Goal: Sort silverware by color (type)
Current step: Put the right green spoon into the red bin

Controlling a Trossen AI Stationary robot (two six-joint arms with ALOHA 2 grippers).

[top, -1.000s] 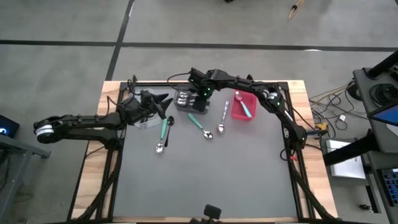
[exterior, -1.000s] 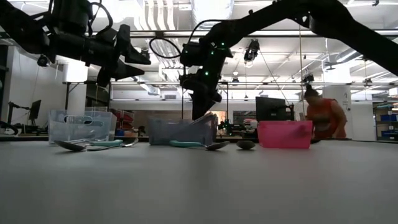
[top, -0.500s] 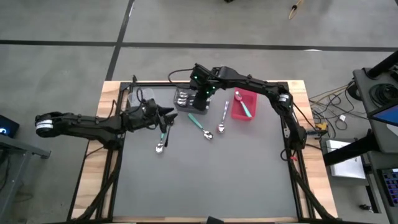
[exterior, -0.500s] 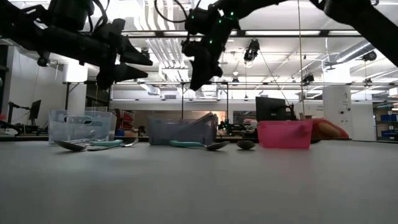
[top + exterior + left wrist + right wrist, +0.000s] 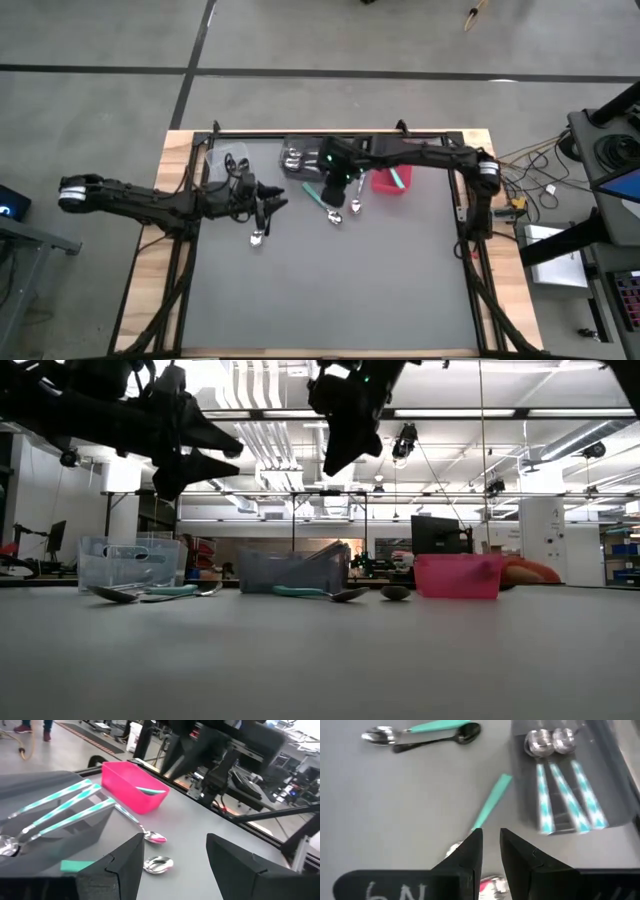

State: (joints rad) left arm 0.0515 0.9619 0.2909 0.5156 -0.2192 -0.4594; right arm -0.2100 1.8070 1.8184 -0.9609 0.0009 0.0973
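My left gripper [image 5: 274, 200] [image 5: 175, 857] hangs open and empty above a teal-handled spoon [image 5: 262, 216] and a black spoon [image 5: 440, 740] lying side by side on the grey mat. My right gripper [image 5: 335, 187] [image 5: 490, 851] hovers high over another teal-handled spoon [image 5: 322, 201] [image 5: 492, 800], its fingers a narrow gap apart with nothing between them. A spoon [image 5: 356, 196] [image 5: 150, 836] with a teal-and-white handle lies flat beside the red bin. Three teal-handled spoons [image 5: 562, 787] lie in the dark grey bin [image 5: 300, 158]. One teal-handled spoon [image 5: 150, 791] lies in the red bin [image 5: 393, 181].
A clear bin [image 5: 128, 563] stands at the far left of the mat, the dark grey bin [image 5: 292, 570] in the middle and the red bin [image 5: 458, 575] to its right, all along the far edge. The near half of the mat [image 5: 330, 290] holds nothing.
My right gripper has risen out of the dark grey bin and come toward the near edge, and now hangs over the spoons on the mat. My left gripper has swung from over the clear bin toward the near edge, staying open.
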